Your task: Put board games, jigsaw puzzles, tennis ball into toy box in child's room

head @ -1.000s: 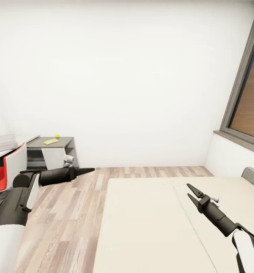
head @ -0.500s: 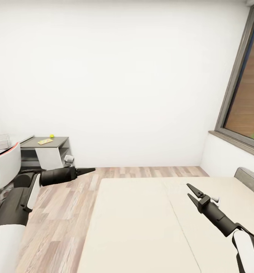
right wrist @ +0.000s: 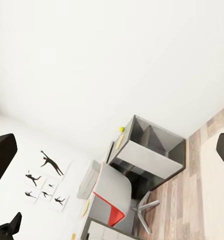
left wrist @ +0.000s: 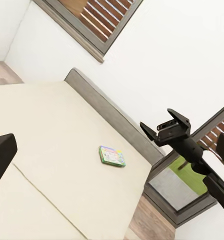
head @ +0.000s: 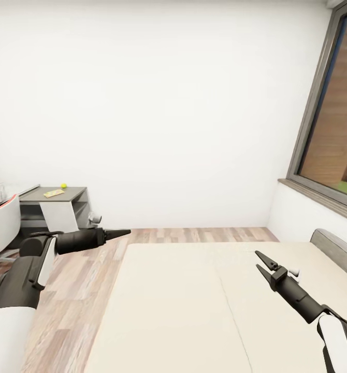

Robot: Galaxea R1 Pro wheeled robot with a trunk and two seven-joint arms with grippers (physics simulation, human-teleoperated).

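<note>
The robot looks to be turning toward the bed [head: 194, 305] to fetch a board game [left wrist: 112, 156], lying mid-frame in the left wrist view; right gripper [head: 260, 262] parted and empty; left gripper [head: 123, 232] apparently empty, its spread unclear; next, approach and reach.

Bed [head: 184, 305] ahead; table [head: 52, 197] far left (tennis ball [head: 63, 185] on it); window [head: 331, 129] right.

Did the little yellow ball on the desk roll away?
No. The tennis ball sits by the same flat toy on the dark desk; the camera turned right.
</note>
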